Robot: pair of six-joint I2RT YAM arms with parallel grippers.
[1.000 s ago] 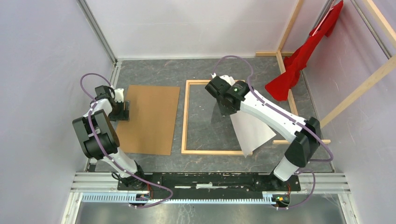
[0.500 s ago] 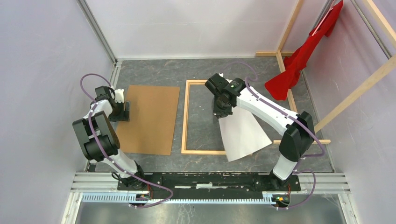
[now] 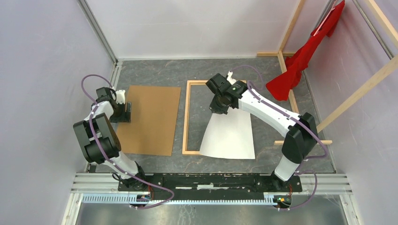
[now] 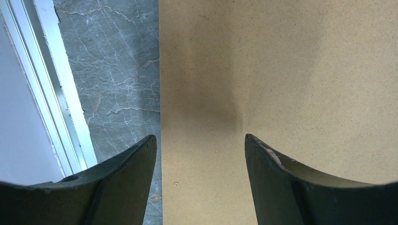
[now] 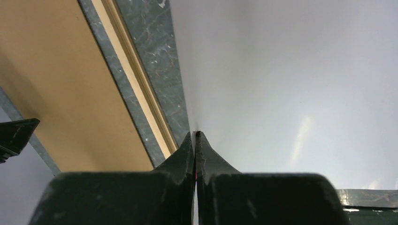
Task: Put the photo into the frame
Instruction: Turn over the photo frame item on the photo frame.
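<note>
Top external view, count: 1x large white-backed rectangular paper photo [image 3: 228,136], 1x thin light-wood rectangular frame [image 3: 186,117], 1x plain brown backing board [image 3: 149,119], 1x red cloth [image 3: 300,61] hung on the wooden rack beams [image 3: 361,89], 2 arms. The frame and board sit on the grey marble-look table [image 3: 155,75].

The right gripper [image 3: 217,107] is over the far half of the frame, fingers pressed together on the photo's left edge. In the right wrist view its tips [image 5: 195,136] meet w/ the sheet's edge pinched between them, and the white back [image 5: 281,93] spreads away to the right. The frame rail [image 5: 136,93] and board [image 5: 61,93] lie to the left. From the grip the photo fans toward the near side, white side up. It covers the frame's right part, and its near edge overlaps the near rail.

The left gripper [image 3: 126,111] hangs w/ fingers apart [image 4: 199,140] over the board's left edge [image 4: 281,93], holding nothing.

Vs. 0.5 s ago: the sheet has swung left, so its near edge now sits more squarely along the near rail. Left arm unchanged.
</note>
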